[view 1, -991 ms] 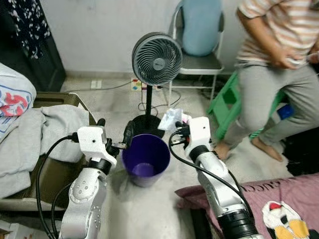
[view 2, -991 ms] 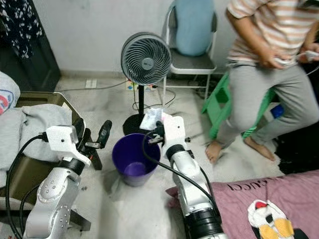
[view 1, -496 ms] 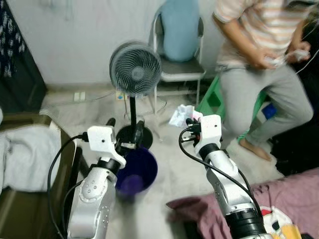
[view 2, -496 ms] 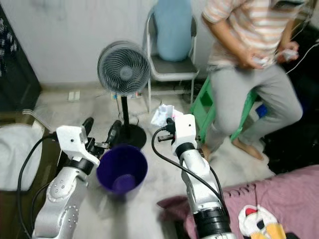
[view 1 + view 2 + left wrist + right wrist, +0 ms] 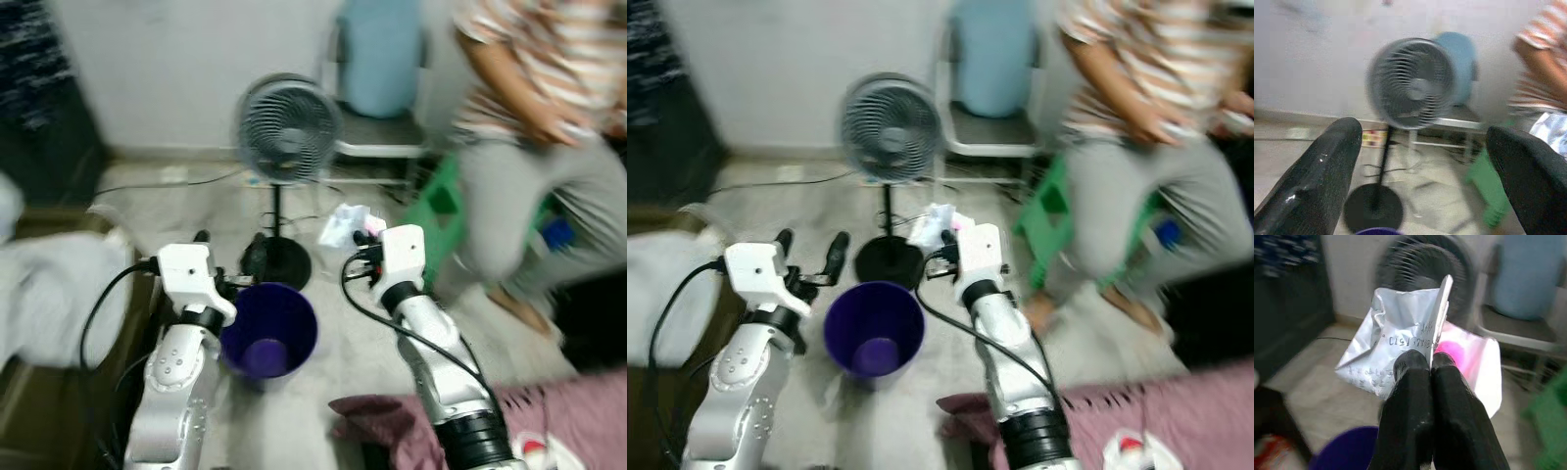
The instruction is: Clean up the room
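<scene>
One wrapper (image 5: 1400, 347) sits pinched in my right gripper (image 5: 364, 245), jaws together on it, up and right of the purple bin (image 5: 266, 329). Left gripper (image 5: 809, 257) empty, jaws apart, beside the bin's rim.

Person (image 5: 529, 127): blurring, head cut off by the top edge for you.
Wrapper (image 5: 1400, 352): fingers (image 5: 1410, 406) are covering its lower edge; you're getting unreadable print.
</scene>
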Available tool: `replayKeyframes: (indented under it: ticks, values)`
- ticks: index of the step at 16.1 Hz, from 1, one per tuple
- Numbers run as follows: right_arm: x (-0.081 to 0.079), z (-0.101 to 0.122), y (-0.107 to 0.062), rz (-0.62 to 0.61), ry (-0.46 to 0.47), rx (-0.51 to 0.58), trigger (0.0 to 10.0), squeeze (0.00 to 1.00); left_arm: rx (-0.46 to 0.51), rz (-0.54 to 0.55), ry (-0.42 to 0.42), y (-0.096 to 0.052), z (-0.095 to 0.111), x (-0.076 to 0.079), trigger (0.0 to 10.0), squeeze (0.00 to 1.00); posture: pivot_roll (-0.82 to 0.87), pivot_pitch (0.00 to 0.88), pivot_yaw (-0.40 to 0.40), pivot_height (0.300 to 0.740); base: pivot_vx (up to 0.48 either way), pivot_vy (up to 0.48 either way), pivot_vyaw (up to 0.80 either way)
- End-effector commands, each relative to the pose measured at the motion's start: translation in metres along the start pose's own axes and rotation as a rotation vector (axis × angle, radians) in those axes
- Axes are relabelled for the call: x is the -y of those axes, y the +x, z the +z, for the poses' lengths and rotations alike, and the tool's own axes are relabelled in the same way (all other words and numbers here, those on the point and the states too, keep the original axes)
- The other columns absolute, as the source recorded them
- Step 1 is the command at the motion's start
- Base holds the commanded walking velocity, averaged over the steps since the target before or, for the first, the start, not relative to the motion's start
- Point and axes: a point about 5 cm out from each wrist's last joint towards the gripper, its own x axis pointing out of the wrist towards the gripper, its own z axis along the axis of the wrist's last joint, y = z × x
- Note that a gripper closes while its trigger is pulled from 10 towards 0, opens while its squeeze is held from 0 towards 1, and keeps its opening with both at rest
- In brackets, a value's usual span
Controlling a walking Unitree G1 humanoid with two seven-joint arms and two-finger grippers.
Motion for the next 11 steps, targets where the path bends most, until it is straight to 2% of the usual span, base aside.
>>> replayKeyframes:
  ticks: [1,2,6,11]
  values:
    - [-0.0016,0.0037,0.0005,0.011,-0.012,0.018,10.0,0.00,-0.011,0.005,0.006,-0.0011,-0.0019,-0.0004,10.0,0.00,-0.03,0.088,-0.077,0.740,0.000,0.000,0.79]
    - [-0.0005,0.0031,0.0005,0.007,-0.012,0.015,10.0,0.00,-0.014,-0.027,-0.022,-0.0011,-0.0018,0.0023,10.0,0.00,-0.03,0.089,-0.078,0.740,0.000,0.000,0.79]
    - [0.0008,-0.0005,0.0002,-0.003,-0.030,-0.004,10.0,0.00,-0.002,-0.049,-0.018,-0.0019,-0.0005,0.0048,10.0,0.00,-0.03,0.089,-0.078,0.740,0.000,0.000,0.70]
    - [0.0001,-0.0022,-0.0007,-0.011,-0.023,-0.013,10.0,0.00,0.000,-0.062,-0.024,-0.0031,0.0002,0.0055,10.0,0.00,-0.03,0.093,-0.078,0.740,0.346,0.000,0.00]
